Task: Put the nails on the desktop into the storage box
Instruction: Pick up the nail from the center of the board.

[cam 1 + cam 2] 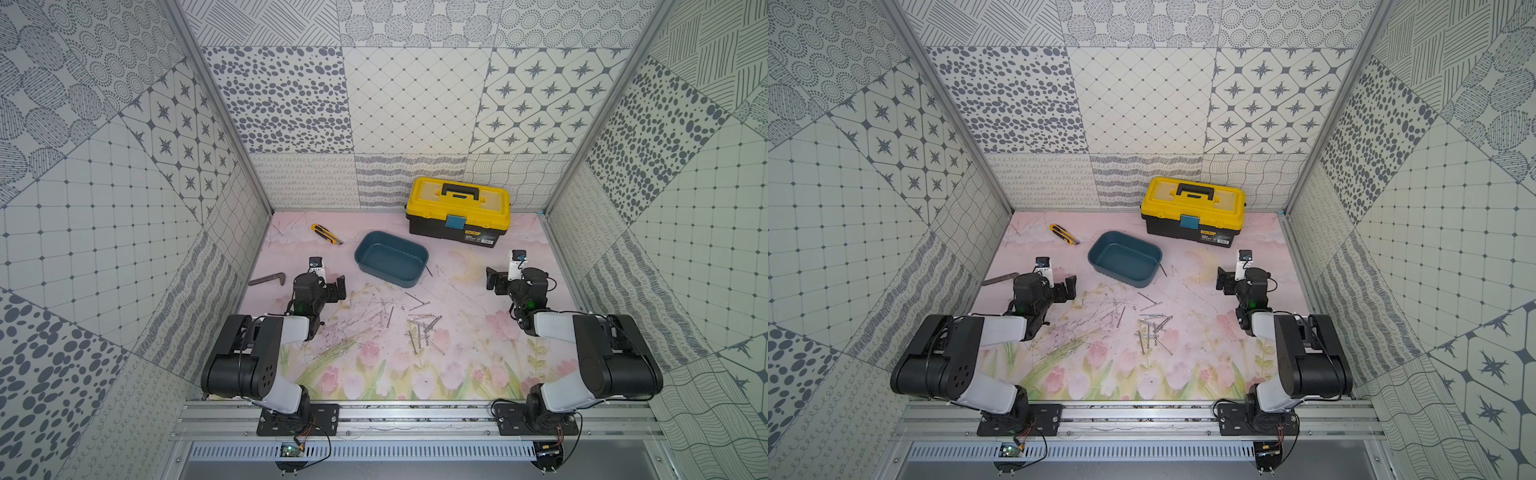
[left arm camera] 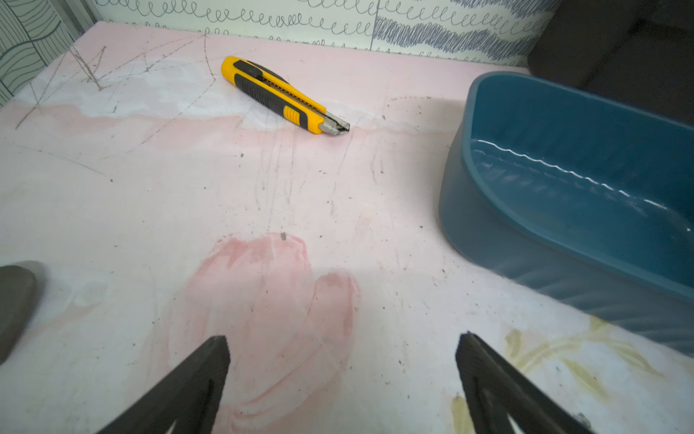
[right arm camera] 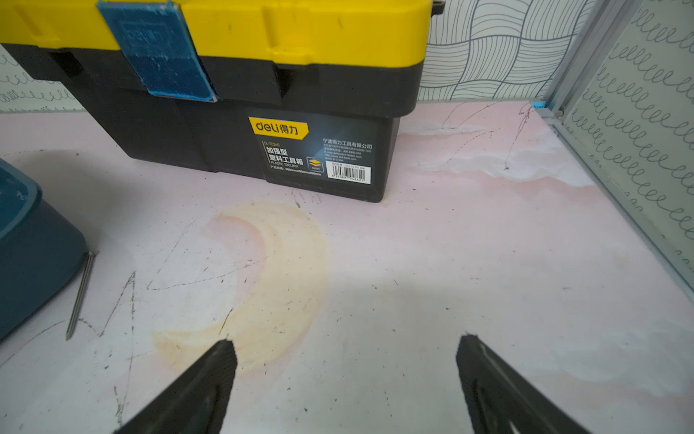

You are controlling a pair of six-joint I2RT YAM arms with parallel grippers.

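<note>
- My left gripper (image 2: 343,338) stands wide apart, its two black fingers spread with nothing between them, above a printed pink tulip.
- My right gripper (image 3: 347,340) is spread just as wide and holds nothing; it hangs over a pale yellow crescent print.
- Under both lies the flat pale pink desktop (image 1: 465,291), printed with tulips and green leaves and scuffed with dark scratches.
- The small teal-blue plastic storage box (image 1: 390,255), lidless with rounded corners, stands between my two grippers, a little nearer the far edge.
- A lone nail (image 3: 80,295), thin and grey, lies on the desktop just beside the box's corner closest to my right gripper.
- The thin straight grey metal nails (image 1: 424,328) lie mostly in a loose crossed heap mid-desktop, between my arms and closer to the near edge than the box; a few strays lie between heap and box.
- A yellow-and-black utility knife (image 1: 326,234) lies toward the far left corner.
- A dark L-shaped metal bar (image 1: 268,279) lies at the left edge.
- A yellow-lidded black plastic toolbox (image 1: 457,212) with a black handle stands at the far edge, right of centre.
</note>
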